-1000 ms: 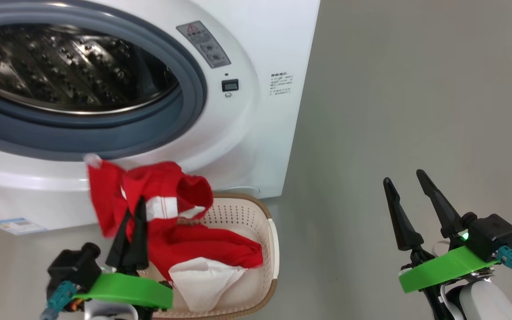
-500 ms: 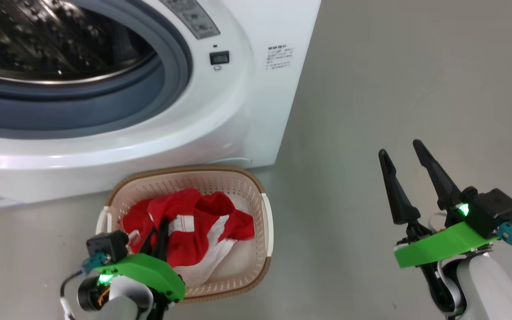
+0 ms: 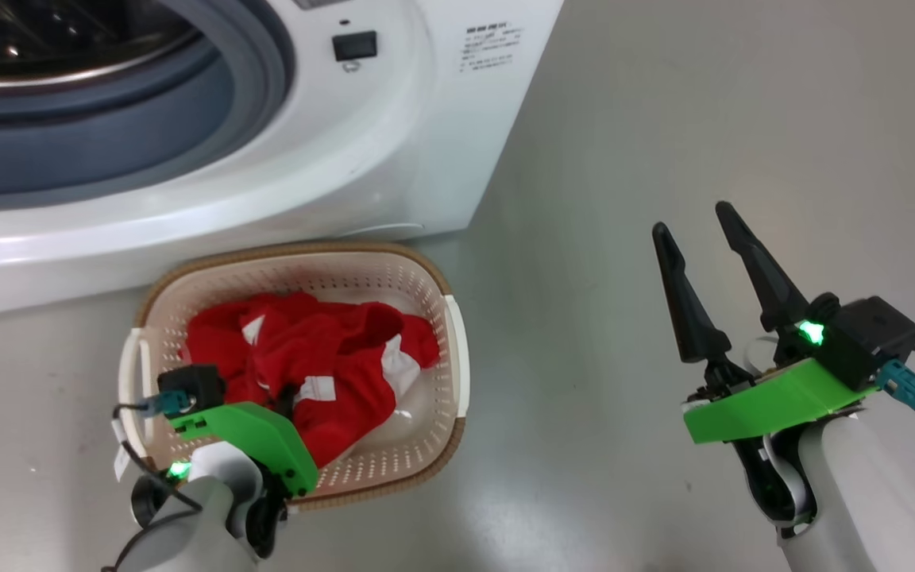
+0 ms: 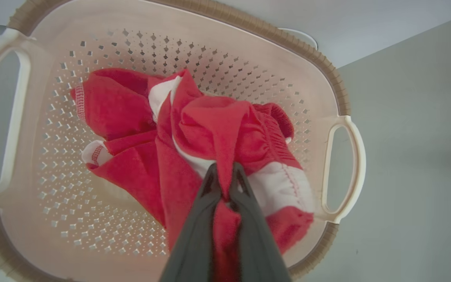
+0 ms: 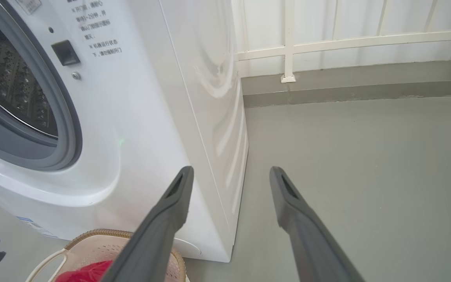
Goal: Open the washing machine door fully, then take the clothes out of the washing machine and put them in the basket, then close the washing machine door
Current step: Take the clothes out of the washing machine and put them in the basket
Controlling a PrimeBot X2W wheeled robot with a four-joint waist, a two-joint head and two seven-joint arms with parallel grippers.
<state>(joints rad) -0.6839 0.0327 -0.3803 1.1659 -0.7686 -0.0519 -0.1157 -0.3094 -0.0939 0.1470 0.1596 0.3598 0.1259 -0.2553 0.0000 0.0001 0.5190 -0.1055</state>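
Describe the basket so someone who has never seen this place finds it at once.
Find the big white washing machine with its round grey-ringed opening. On the grey floor right in front of it sits the basket, holding red clothes pinched by the left tool. It is a cream, hole-dotted tub with a brown rim and white side handles.

Laundry balcony: washing machine (image 5: 131,117), railing (image 5: 347,39), basket (image 3: 442,286).

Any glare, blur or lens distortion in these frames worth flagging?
Head view: sharp, soft sheen on the white front of the washing machine. Left wrist view: wide-angle bowing of the basket rim; left gripper soft near the bottom edge, clothes crisp. Right wrist view: pale reflection streaks on the machine's side, right gripper blurred low down.
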